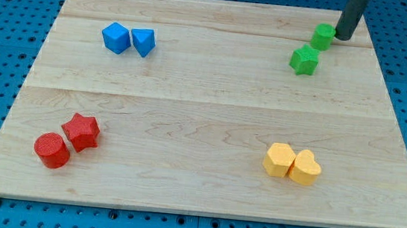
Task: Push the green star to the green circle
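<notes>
Claw absent; my tip (342,37) touches green circle (322,36).

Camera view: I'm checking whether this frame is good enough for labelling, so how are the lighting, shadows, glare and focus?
Camera view: lighting is even and soft, with only short, faint shadows under the blocks; no glare on the wooden board; the green star and green circle are sharp-edged; my tip is dark but crisp, just to the view's right of the green circle; the rod is cropped at the view's top.

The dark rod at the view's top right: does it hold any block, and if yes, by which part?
Nothing is held. My tip has no jaws; it stands just right of the green circle, close to or touching it. The green star lies below.
</notes>
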### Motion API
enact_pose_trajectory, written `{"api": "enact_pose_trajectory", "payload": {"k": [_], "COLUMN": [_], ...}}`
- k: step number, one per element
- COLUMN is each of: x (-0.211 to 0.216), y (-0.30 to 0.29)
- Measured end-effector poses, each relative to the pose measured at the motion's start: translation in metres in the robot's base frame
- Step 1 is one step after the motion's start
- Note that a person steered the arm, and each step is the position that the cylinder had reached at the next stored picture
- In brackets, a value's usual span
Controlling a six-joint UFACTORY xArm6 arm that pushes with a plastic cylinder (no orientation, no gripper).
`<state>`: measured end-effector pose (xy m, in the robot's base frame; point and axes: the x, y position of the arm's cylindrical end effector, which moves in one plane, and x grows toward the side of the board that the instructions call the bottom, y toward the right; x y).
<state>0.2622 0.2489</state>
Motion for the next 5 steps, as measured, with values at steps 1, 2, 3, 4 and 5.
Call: {"api": "enact_pose_trajectory", "payload": {"k": [1,2,3,4,5], "x": [0.038,0.042,0.013,0.019,0.123], "y": [0.031,-0.029,-0.054,-0.032,-0.004]}}
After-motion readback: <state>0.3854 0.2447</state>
